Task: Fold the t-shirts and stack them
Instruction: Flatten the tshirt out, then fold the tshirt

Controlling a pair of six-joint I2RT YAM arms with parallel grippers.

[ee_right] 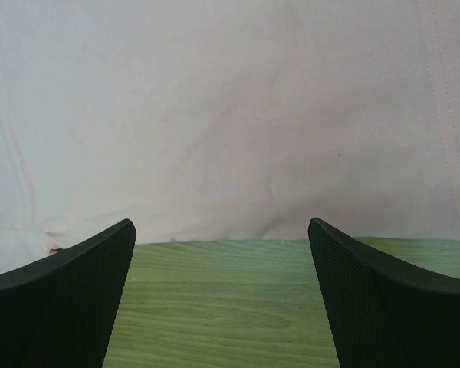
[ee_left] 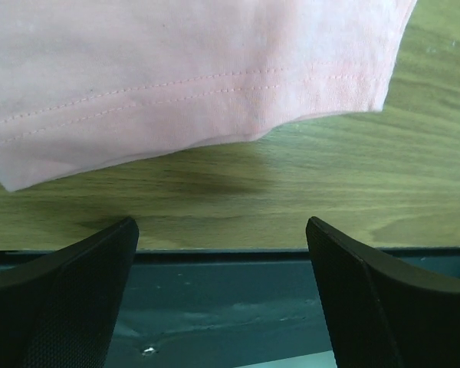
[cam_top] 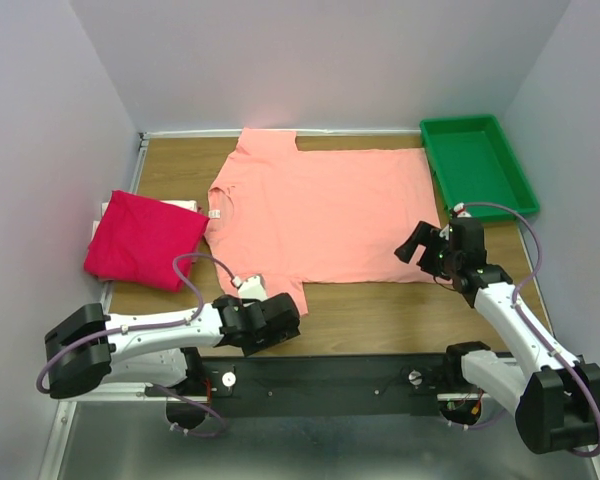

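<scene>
The salmon t-shirt [cam_top: 320, 215] lies spread flat across the middle of the table, neck to the left. The magenta-red t-shirt [cam_top: 143, 240] lies folded at the left edge. My left gripper [cam_top: 280, 318] is open and empty at the near table edge, just short of the salmon shirt's near sleeve hem [ee_left: 192, 84]. My right gripper [cam_top: 412, 245] is open and empty, well above the wood at the salmon shirt's bottom hem [ee_right: 230, 123], near its front right corner.
A green plastic tray [cam_top: 477, 160] stands at the back right, beside the salmon shirt. A white item [cam_top: 105, 208] pokes out behind the magenta shirt. The black base rail [ee_left: 230, 307] runs along the near table edge.
</scene>
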